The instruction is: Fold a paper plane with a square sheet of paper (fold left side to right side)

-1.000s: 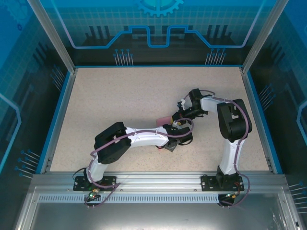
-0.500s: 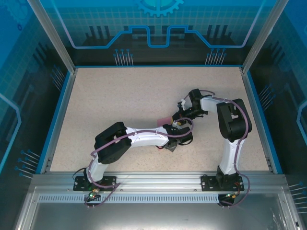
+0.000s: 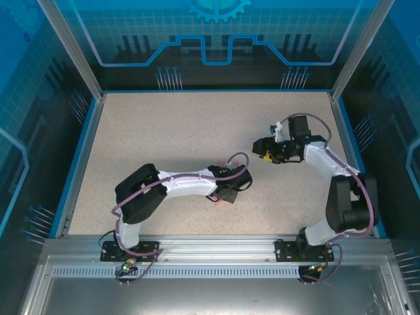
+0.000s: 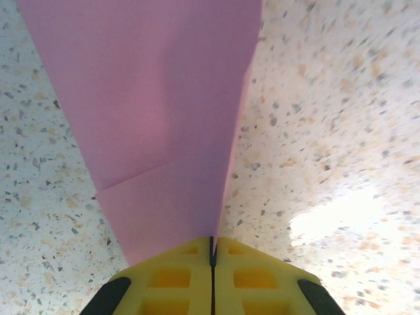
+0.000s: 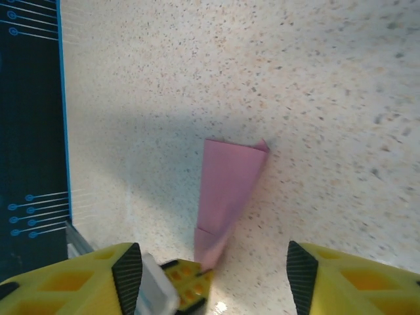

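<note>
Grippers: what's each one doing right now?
Left gripper: shut on the paper plane.
Right gripper: open, holding nothing.

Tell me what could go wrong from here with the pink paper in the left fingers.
1. The left fingers pinch only the narrow end of the paper plane, so it may slip or swivel when the arm moves.
2. The right fingers stand open, apart from the paper, and its far corner looks curled up, so the folds may spring open.
</note>
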